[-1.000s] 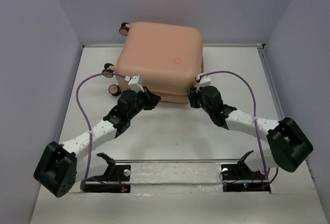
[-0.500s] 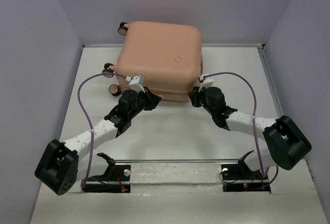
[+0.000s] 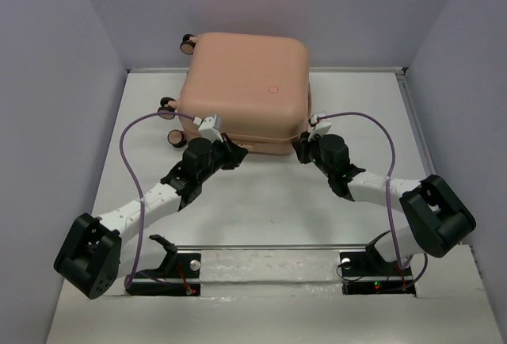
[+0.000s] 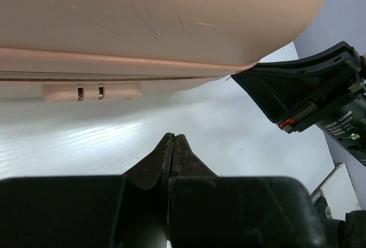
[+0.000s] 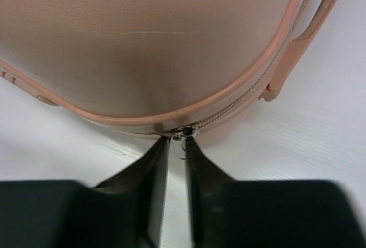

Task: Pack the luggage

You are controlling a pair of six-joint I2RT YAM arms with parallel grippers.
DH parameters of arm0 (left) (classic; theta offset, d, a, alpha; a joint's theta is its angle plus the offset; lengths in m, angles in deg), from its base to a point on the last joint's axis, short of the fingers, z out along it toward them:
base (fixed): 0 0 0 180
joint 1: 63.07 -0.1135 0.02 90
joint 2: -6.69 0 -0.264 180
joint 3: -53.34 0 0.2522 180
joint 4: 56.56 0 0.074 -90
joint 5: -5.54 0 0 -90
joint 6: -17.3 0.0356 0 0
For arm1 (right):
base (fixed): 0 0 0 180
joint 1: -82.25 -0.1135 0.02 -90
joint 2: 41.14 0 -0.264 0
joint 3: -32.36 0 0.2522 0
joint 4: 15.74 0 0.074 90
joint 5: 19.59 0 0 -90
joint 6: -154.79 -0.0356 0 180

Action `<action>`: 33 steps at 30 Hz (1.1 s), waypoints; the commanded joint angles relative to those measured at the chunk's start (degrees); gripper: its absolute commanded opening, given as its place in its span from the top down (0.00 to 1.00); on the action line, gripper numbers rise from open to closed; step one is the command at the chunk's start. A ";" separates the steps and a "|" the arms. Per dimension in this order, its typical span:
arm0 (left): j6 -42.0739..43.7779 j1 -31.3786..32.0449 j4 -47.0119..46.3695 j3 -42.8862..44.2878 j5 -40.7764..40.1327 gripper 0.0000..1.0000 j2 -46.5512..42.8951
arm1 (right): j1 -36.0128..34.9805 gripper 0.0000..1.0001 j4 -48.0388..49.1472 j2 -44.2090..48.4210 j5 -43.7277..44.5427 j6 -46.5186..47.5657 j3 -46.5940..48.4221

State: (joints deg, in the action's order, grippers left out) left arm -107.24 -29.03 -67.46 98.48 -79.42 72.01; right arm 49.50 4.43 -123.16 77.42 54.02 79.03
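The peach-pink luggage (image 3: 245, 82) lies flat and closed at the back centre of the table. My left gripper (image 3: 236, 156) is shut and empty, low over the table just before the luggage's front edge (image 4: 143, 25); its tips (image 4: 173, 137) point under that edge. My right gripper (image 3: 300, 147) is at the front right corner of the luggage (image 5: 148, 42). Its fingers (image 5: 176, 140) stand a narrow gap apart, with the metal zipper pull (image 5: 185, 131) hanging between the tips. The zip runs closed to the right of the pull.
Caster wheels (image 3: 169, 122) stick out on the luggage's left side. A pink side handle (image 5: 300, 42) lies to the right of the zip. A small pink tab (image 4: 91, 92) sits on the front edge. The right gripper's body (image 4: 309, 94) shows in the left wrist view. Walls enclose the table.
The right arm has shifted a little, its elbow drawing in and its wrist settling at the luggage's front right corner. The left arm has hardly moved.
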 commanded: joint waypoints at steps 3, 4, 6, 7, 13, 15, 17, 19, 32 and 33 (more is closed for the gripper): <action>0.79 0.06 -3.90 1.40 -0.47 0.94 2.18 | 1.82 0.93 9.04 -0.51 -0.24 -0.40 -0.74; 0.79 0.06 -4.33 1.58 -0.47 0.94 3.05 | 2.34 0.93 9.22 -0.42 -0.24 -0.40 -1.00; 0.79 0.06 -4.86 2.46 -0.38 0.94 4.02 | 2.34 0.93 10.27 0.10 -0.15 -0.57 -1.61; 0.79 0.06 -5.13 2.98 -0.47 0.94 4.72 | 2.34 0.93 10.54 0.80 0.02 -0.83 -1.79; 2.11 0.06 -8.55 9.57 -1.52 0.94 12.62 | 1.21 0.93 6.94 1.51 -10.59 -6.09 -2.14; 3.86 0.06 -8.56 13.17 -2.84 0.94 15.35 | -3.53 0.93 7.99 0.99 -13.84 -6.81 -2.49; 4.75 -0.29 -8.21 17.29 -1.71 0.94 19.74 | -10.09 0.93 8.51 -0.07 -17.70 -6.55 -1.45; 4.66 -0.82 -8.21 20.72 -0.21 0.94 23.25 | -12.07 0.93 14.35 -0.60 -22.97 -10.29 -1.53; 1.67 0.68 -9.54 20.94 2.87 0.94 22.52 | -12.07 0.93 29.88 -5.17 -30.84 -21.49 -3.90; 1.93 0.50 -8.31 20.22 2.87 0.94 20.48 | -12.07 0.93 29.44 -4.65 -27.26 -21.32 -5.47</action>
State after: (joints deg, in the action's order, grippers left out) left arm -104.73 -28.68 -65.65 118.52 -76.32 97.32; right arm 43.97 24.56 -128.27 66.49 37.76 73.32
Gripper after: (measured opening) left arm 0.064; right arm 0.121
